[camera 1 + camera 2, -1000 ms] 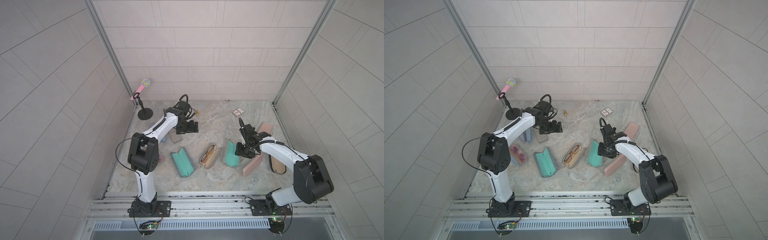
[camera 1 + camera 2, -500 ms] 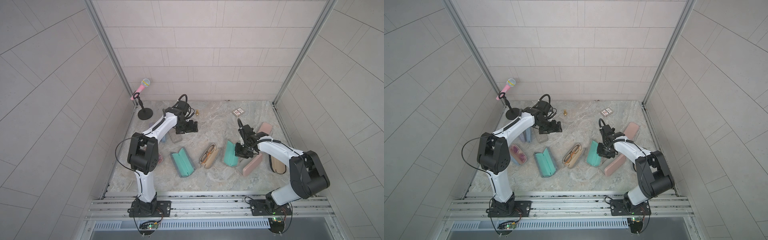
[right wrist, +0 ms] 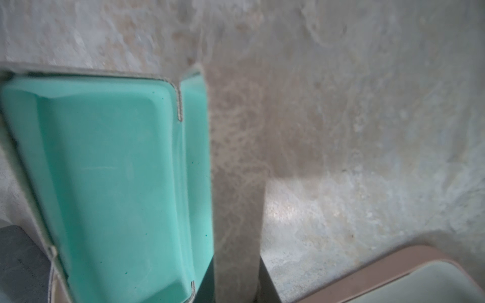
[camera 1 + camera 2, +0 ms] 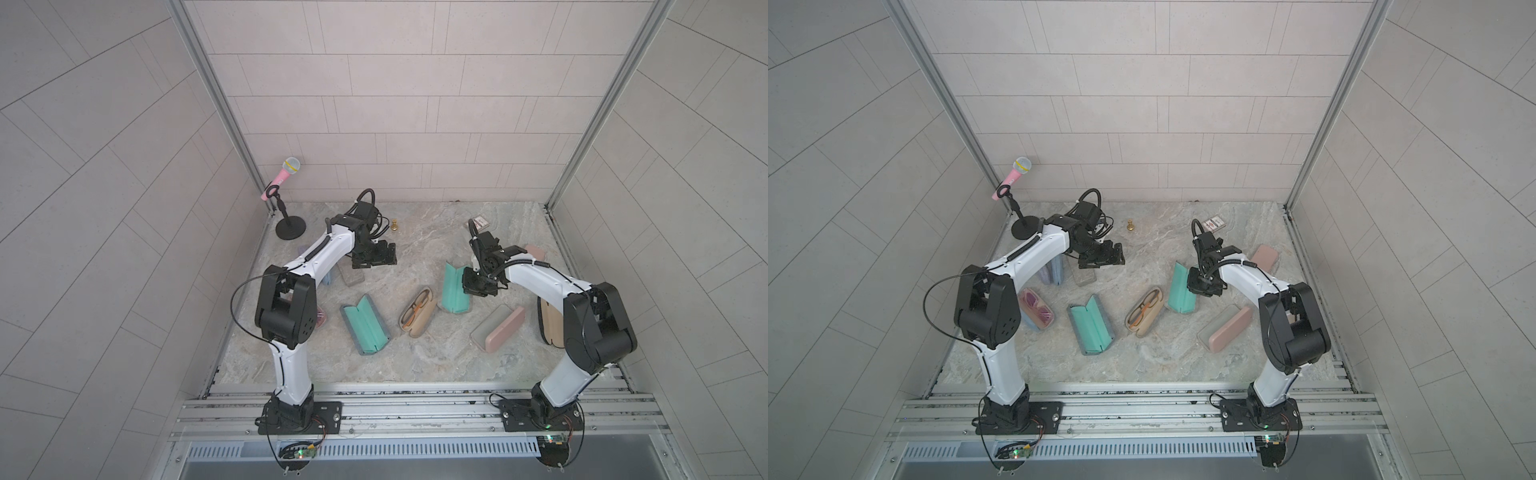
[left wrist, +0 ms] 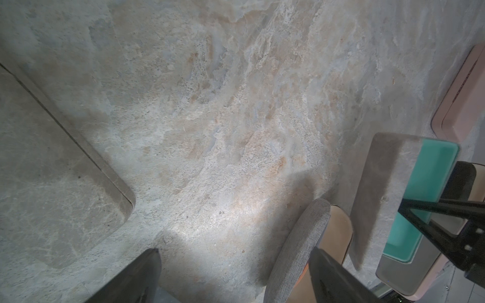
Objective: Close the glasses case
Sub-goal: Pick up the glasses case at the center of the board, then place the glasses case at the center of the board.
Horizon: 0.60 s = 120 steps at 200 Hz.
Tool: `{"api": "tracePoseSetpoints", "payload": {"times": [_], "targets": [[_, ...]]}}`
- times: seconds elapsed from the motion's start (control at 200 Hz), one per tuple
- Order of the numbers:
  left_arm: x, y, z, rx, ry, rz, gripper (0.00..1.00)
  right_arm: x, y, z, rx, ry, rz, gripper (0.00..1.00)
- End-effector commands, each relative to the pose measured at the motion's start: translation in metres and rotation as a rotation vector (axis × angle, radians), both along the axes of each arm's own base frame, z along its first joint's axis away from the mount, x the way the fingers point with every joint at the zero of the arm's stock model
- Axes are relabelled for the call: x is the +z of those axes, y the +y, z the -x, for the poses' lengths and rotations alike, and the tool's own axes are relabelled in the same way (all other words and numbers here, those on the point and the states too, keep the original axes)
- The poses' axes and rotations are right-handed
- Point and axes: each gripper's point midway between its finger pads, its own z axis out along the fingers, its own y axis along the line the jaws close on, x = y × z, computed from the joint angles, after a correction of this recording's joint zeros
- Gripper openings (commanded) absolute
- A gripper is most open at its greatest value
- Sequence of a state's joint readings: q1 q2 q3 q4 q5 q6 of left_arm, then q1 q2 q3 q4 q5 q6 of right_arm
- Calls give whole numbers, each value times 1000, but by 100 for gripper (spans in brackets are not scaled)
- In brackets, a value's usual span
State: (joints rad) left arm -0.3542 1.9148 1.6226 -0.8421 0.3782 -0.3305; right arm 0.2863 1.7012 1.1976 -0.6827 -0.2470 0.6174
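Tiled booth, marble-look table (image 4: 415,249). The teal glasses case (image 4: 453,291) sits right of centre, lid standing about upright, so I'd say half shut. Right fingers (image 3: 265,286) look pinched on that lid. Left fingers (image 5: 136,278) are spread wide, holding nothing, near the back.

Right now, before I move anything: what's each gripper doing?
Left gripper: open, holding nothing.
Right gripper: shut on the raised lid of the teal glasses case.
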Motion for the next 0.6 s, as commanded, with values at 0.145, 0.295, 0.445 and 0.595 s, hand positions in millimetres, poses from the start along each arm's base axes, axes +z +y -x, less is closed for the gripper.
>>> {"api": "tracePoseSetpoints", "payload": {"times": [0.145, 0.295, 0.445, 0.595], "targets": [[-8, -1, 3, -19, 24, -8, 96, 5, -5, -51, 6, -8, 32, 15], [-14, -2, 4, -22, 38, -11, 96, -4, 1, -77, 16, 2, 31, 15], [-19, -3, 4, -25, 50, -16, 96, -18, 4, -89, 26, 26, 39, 16], [-23, -5, 5, -28, 60, -20, 96, -22, 7, -94, 35, 32, 31, 20]]}}
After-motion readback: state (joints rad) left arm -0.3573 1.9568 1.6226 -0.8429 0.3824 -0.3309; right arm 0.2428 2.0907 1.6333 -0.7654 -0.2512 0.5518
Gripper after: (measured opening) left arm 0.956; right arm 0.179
